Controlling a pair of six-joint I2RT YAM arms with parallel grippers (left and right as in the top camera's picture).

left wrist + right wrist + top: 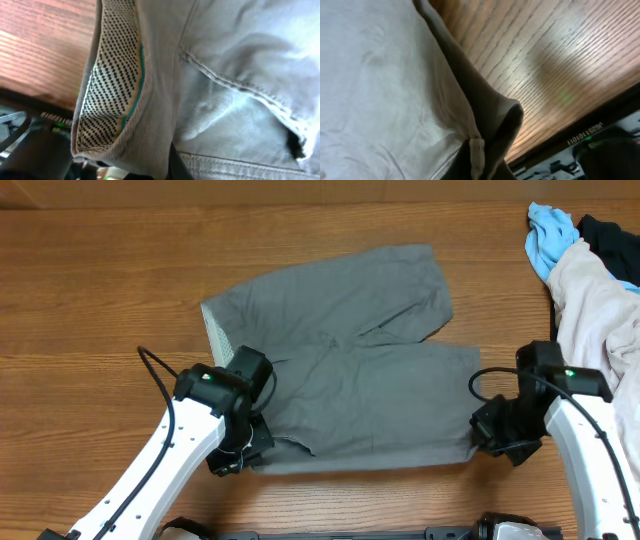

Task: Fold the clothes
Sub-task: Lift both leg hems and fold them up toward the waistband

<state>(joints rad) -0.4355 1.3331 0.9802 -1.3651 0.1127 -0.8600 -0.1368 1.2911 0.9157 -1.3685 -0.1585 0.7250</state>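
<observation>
First fold: gray shorts [370,395] pinched at both ends.
Left jaws clamp the waistband [105,85], right jaws the leg hem [495,120]; next, probably lift together, folding onto the leg [340,290] beyond them.

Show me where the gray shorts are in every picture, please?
Overhead: the gray shorts lie spread out in the middle.
Left wrist: they fill most of the picture, spotted waistband lining at left.
Right wrist: they cover the left half.
Shared landmark: the wooden table, top left in the left wrist view, right side in the right wrist view.
</observation>
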